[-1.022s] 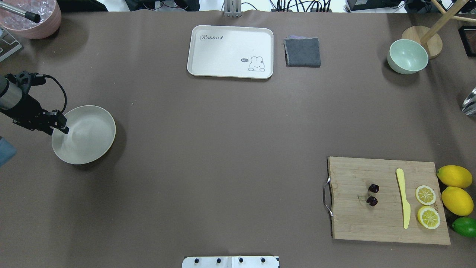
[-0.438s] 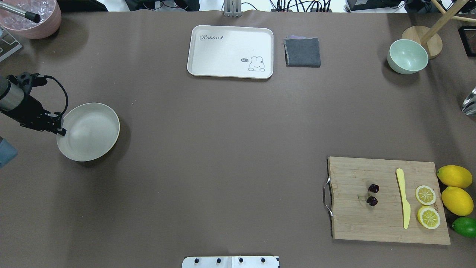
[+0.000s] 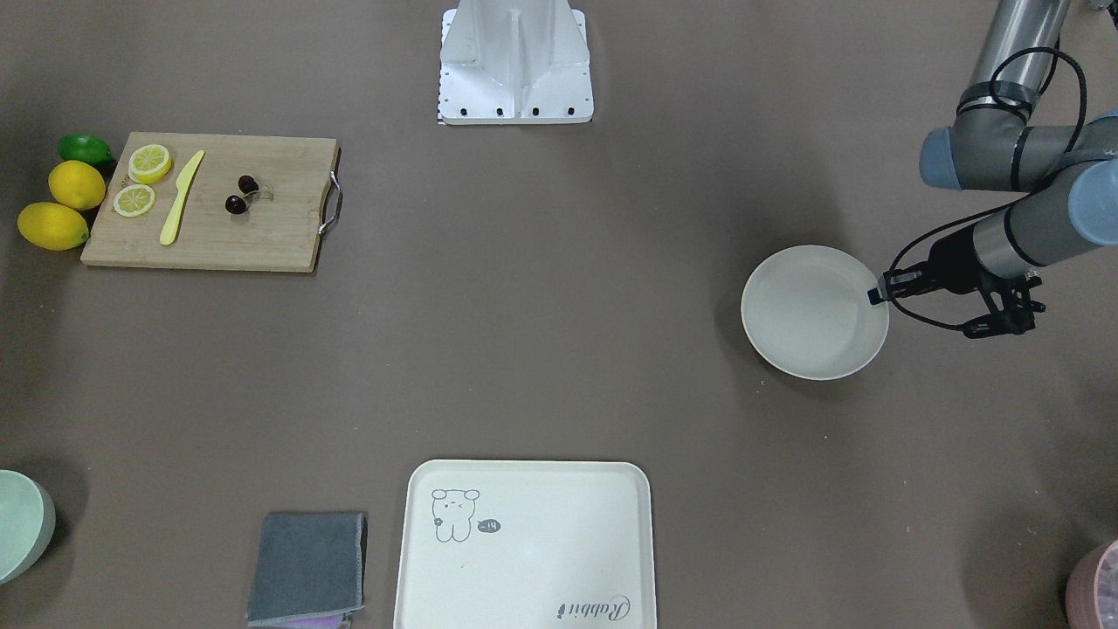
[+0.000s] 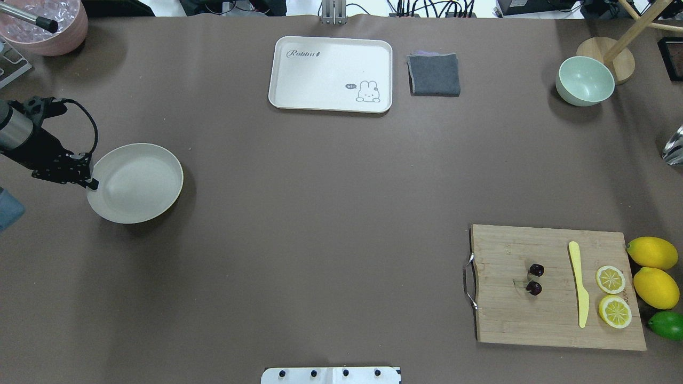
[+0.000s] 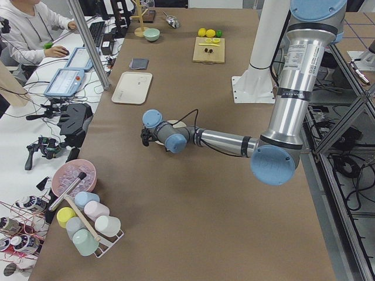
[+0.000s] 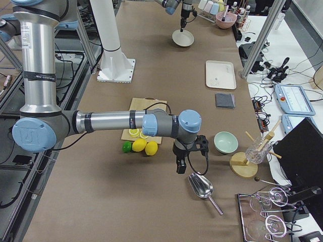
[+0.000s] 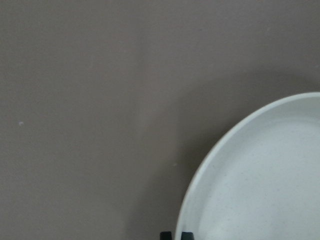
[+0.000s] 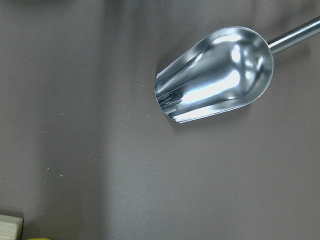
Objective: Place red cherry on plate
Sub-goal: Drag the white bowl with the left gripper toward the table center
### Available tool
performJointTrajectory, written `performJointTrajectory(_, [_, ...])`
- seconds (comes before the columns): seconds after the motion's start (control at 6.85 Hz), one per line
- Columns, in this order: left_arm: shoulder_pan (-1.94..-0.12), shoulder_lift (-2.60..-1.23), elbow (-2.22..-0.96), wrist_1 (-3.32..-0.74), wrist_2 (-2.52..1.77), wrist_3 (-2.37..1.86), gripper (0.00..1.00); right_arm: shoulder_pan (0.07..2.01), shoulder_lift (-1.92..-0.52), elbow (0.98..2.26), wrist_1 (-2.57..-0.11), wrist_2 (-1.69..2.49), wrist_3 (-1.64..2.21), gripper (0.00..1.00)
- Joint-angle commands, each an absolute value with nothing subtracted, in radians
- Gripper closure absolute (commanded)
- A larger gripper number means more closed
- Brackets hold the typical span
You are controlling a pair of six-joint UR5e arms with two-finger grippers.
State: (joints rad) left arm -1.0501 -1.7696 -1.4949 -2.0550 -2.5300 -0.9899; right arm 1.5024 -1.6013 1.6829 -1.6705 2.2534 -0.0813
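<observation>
The red cherry [image 4: 533, 288], two dark balls on one stem, lies on the wooden cutting board [image 4: 507, 320] at the near right, also seen as the cherry [image 3: 236, 203] in the front-facing view. The cream plate [image 4: 139, 184] is held just above the far left of the table. My left gripper [image 4: 92, 181] is shut on the plate's left rim; the left wrist view shows its fingertips [image 7: 165, 235] pinching the plate [image 7: 260, 190] edge. My right gripper [image 6: 179, 169] hangs over the table's right end, just past the cutting board. It shows only in the side view, open and empty.
On the board lie a yellow knife [image 4: 579, 282] and two lemon halves [image 4: 611, 279]. Whole lemons [image 4: 652, 253] and a lime [image 4: 667, 324] sit beside it. A rabbit tray [image 4: 331, 58], grey cloth [image 4: 434, 74] and mint bowl [image 4: 584, 80] line the far edge. A metal scoop [image 8: 215, 75] lies under the right wrist.
The plate has shifted to the right and slightly toward the far edge, with my left gripper staying at its left rim. The cherry and board have not moved.
</observation>
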Motion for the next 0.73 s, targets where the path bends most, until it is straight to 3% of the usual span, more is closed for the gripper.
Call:
performJointTrajectory(0.0, [-1.051, -1.898, -1.525, -1.953, -2.553, -1.145, 1.0, 1.503, -1.606, 1.693, -1.671, 2.255, -0.08, 0.0])
performJointTrajectory(0.58, [-0.804, -2.081, -1.529, -1.947, -2.369, -1.51, 1.0, 1.503, -1.606, 1.704, -1.671, 2.26, -0.081, 0.0])
